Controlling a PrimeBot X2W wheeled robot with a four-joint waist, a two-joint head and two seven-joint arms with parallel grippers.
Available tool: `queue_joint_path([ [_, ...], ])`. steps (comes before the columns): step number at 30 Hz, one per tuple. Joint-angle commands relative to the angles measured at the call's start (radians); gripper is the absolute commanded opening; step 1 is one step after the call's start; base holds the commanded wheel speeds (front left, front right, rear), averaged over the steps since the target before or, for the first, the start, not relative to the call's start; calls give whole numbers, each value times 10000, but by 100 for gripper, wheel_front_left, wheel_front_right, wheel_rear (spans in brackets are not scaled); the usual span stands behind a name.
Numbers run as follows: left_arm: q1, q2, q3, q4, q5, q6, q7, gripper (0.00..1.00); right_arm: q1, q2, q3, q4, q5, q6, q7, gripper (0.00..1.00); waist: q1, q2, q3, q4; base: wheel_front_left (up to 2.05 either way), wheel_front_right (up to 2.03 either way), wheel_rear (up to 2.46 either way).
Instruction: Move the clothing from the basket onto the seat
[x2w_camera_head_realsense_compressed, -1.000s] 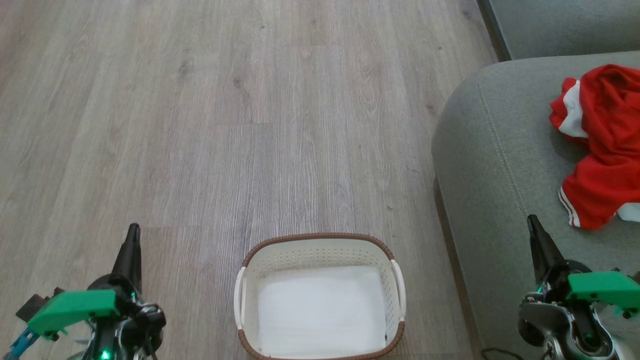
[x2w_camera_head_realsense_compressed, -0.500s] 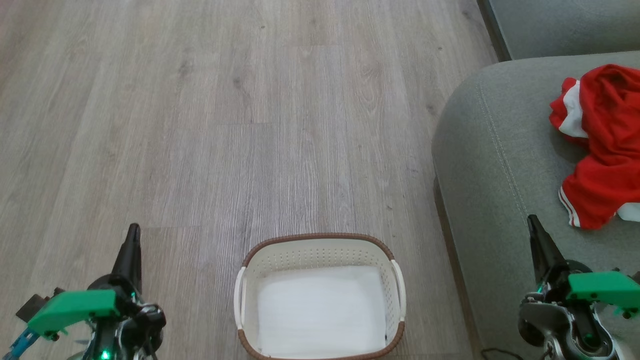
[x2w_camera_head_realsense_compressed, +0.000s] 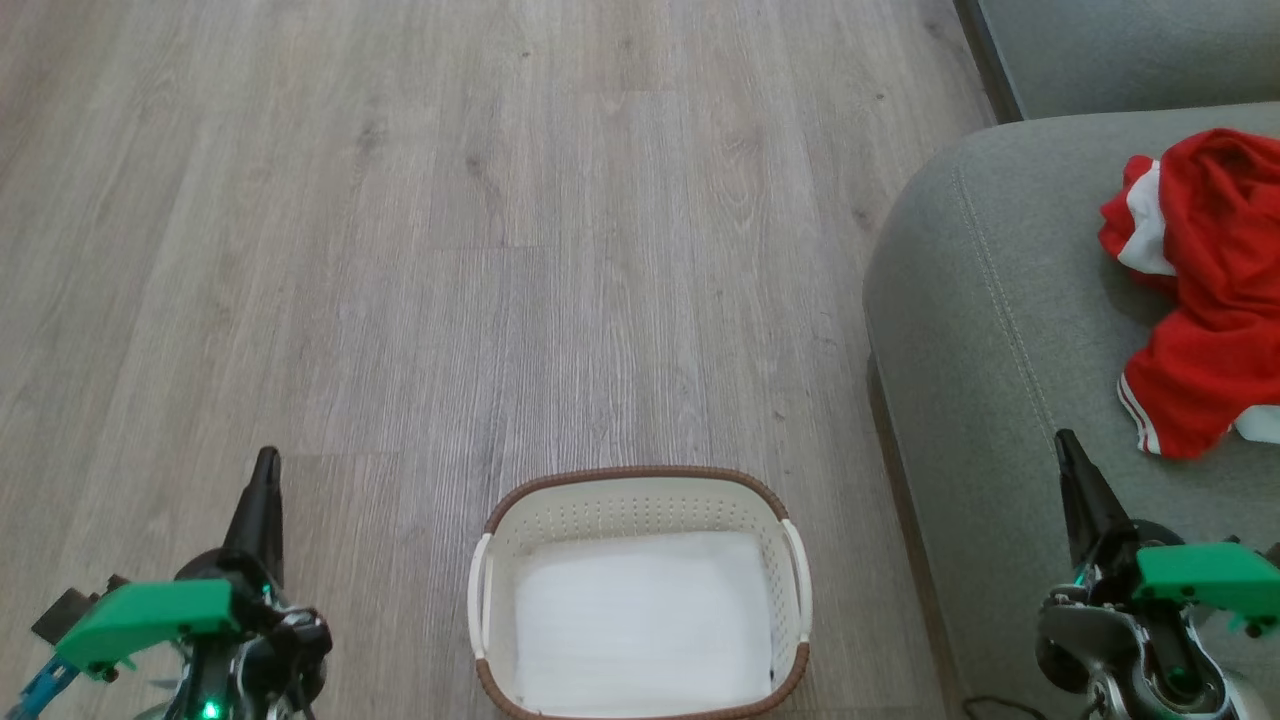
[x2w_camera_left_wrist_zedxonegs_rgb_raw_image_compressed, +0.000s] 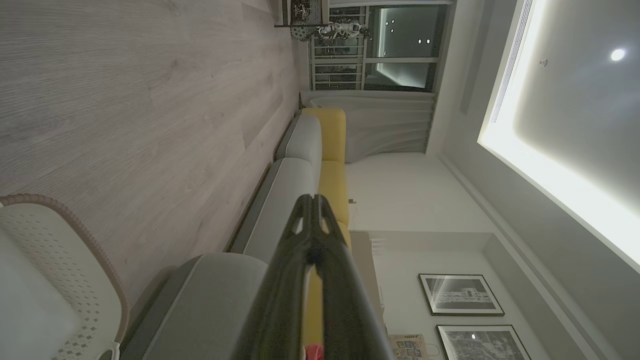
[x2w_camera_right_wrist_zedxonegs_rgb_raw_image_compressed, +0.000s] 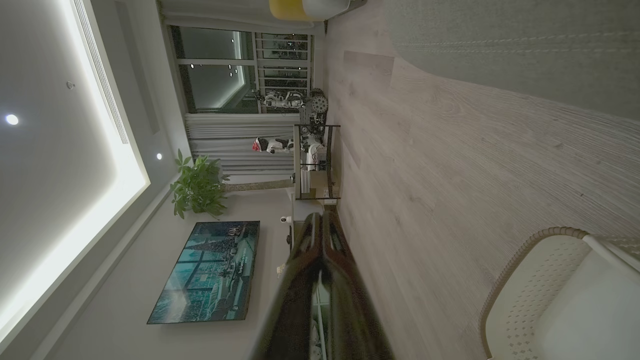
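The red clothing (x2w_camera_head_realsense_compressed: 1210, 290) with white trim lies crumpled on the grey-green seat (x2w_camera_head_realsense_compressed: 990, 330) at the right. On the floor at bottom centre stands the cream basket (x2w_camera_head_realsense_compressed: 640, 505) with its brown rim, and nothing lies on its white base. My left gripper (x2w_camera_head_realsense_compressed: 264, 462) is shut at the lower left, well left of the basket. Over the seat's front part my right gripper (x2w_camera_head_realsense_compressed: 1064, 441) is shut, just below and left of the clothing. In the wrist views both pairs of fingertips meet, left gripper (x2w_camera_left_wrist_zedxonegs_rgb_raw_image_compressed: 312, 200) and right gripper (x2w_camera_right_wrist_zedxonegs_rgb_raw_image_compressed: 322, 216), with nothing held.
Grey wood floor (x2w_camera_head_realsense_compressed: 450, 250) spreads ahead and to the left. A second sofa cushion (x2w_camera_head_realsense_compressed: 1130, 50) sits at the top right. The wrist views show a yellow sofa back (x2w_camera_left_wrist_zedxonegs_rgb_raw_image_compressed: 332, 135), a television (x2w_camera_right_wrist_zedxonegs_rgb_raw_image_compressed: 205, 272), a plant (x2w_camera_right_wrist_zedxonegs_rgb_raw_image_compressed: 197, 185) and a shelf rack (x2w_camera_right_wrist_zedxonegs_rgb_raw_image_compressed: 315, 160).
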Motion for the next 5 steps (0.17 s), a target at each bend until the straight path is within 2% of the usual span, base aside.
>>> queue_joint_path([
  [1, -507, 70, 362, -268, -23, -67, 80, 0, -515, 9, 156, -325, -29, -2, 60, 0, 0, 0, 0, 0, 0, 0, 0],
  [5, -507, 70, 362, -268, -23, -67, 79, 0, -515, 10, 155, -325, -30, -2, 61, 0, 0, 0, 0, 0, 0, 0, 0],
])
